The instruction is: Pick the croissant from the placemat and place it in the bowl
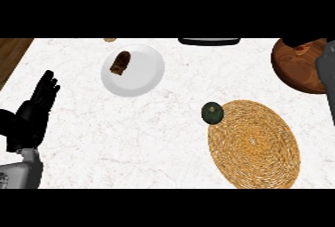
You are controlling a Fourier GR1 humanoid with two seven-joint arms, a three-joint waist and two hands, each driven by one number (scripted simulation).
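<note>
The woven round placemat (254, 144) lies at the lower right with nothing on its top. At the top right stands the wooden bowl (297, 71), partly cut by the view's edge. My right hand (294, 42) is over the bowl's far rim, its grey forearm (326, 66) crossing the bowl's right side. Most of that hand is out of view. I see no croissant clearly; a pale patch inside the bowl under the hand is too small to name. My left hand (36, 111) rests open at the left edge, fingers up.
A dark green round fruit (212, 112) touches the placemat's upper left edge. A white plate (141, 75) at the upper left bears a brown oblong food item (121, 63). A black object (209, 41) sits at the top centre. A wooden strip (13, 53) borders the counter's left.
</note>
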